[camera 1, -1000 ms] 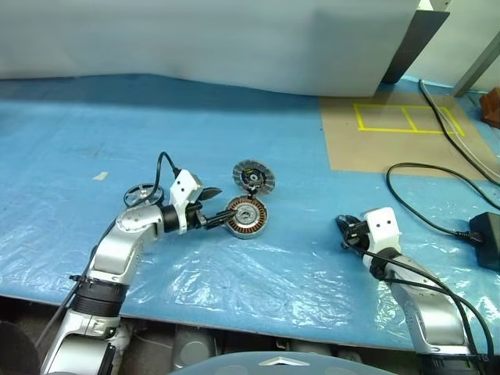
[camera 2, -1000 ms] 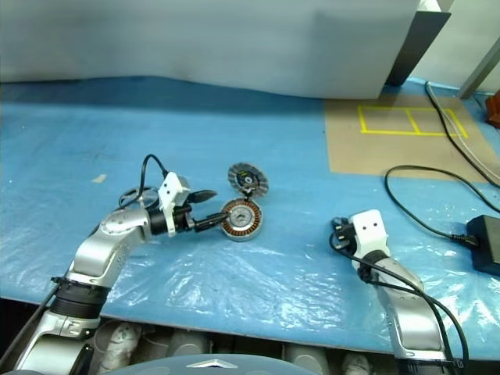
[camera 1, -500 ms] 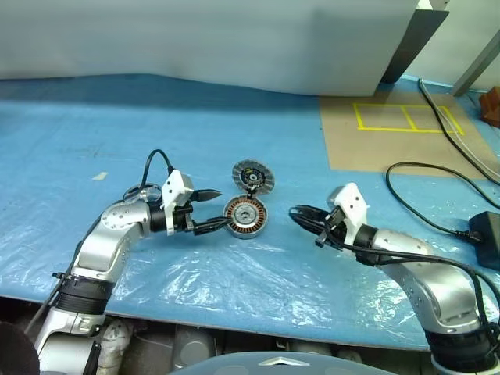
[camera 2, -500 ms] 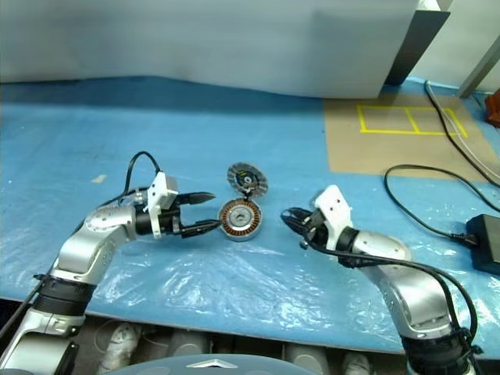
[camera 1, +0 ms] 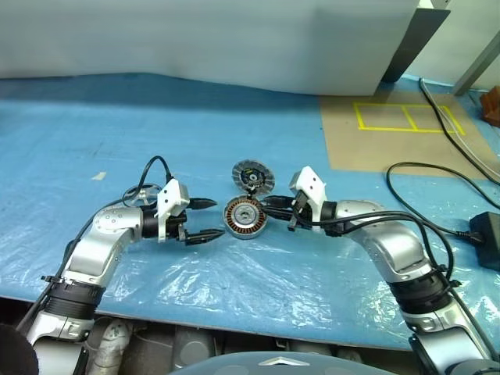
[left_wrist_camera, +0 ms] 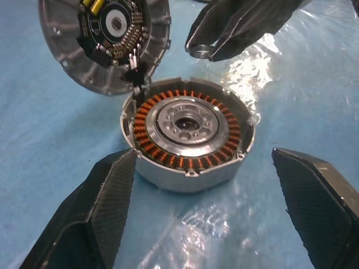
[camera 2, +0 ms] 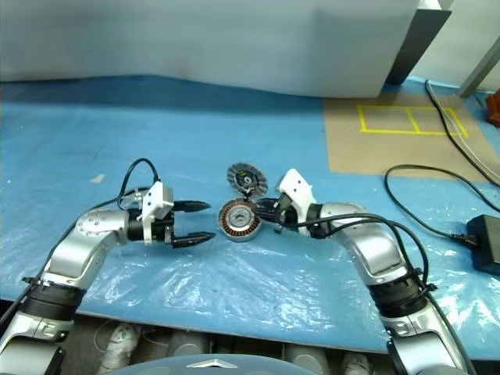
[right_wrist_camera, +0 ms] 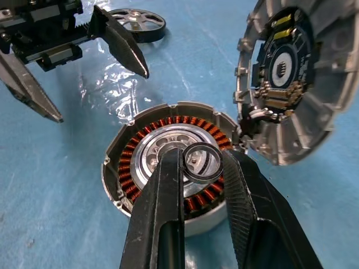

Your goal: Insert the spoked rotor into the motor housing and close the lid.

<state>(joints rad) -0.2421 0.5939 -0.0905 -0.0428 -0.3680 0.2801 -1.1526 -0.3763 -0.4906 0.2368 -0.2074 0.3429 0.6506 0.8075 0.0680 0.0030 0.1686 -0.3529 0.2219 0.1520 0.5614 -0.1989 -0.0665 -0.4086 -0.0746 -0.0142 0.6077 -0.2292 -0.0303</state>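
Nearest: left gripper [camera 1: 218, 218], jaws wide and empty, just beside housing [camera 1: 245, 216] on its left, not touching. Housing flat on blue sheet [camera 1: 234, 273], copper windings up, hub bare. From the right: right gripper [right_wrist_camera: 202, 161], narrow, pinching a small metal ring [right_wrist_camera: 188, 169], poised over hub. Beyond: lid [camera 1: 253, 176], hinged at far rim, standing open, inner face towards camera. Farthest: rotor [right_wrist_camera: 136, 23], flat on sheet behind left arm, well apart from housing, untouched.

Step in hand, by the look of it: seating the ring on the hub ahead of the rotor. Keep ring level and centred on hub bore; lower straight, release only once seated. Keep clear of lid hinge and windings. Hold left jaws ready to steady the casing if it slides on the slick sheet.

Against a second ago: right arm swung in from near right of table to above housing. Left finger then at housing rim, now drawn back to a gap. Housing, lid unmoved.
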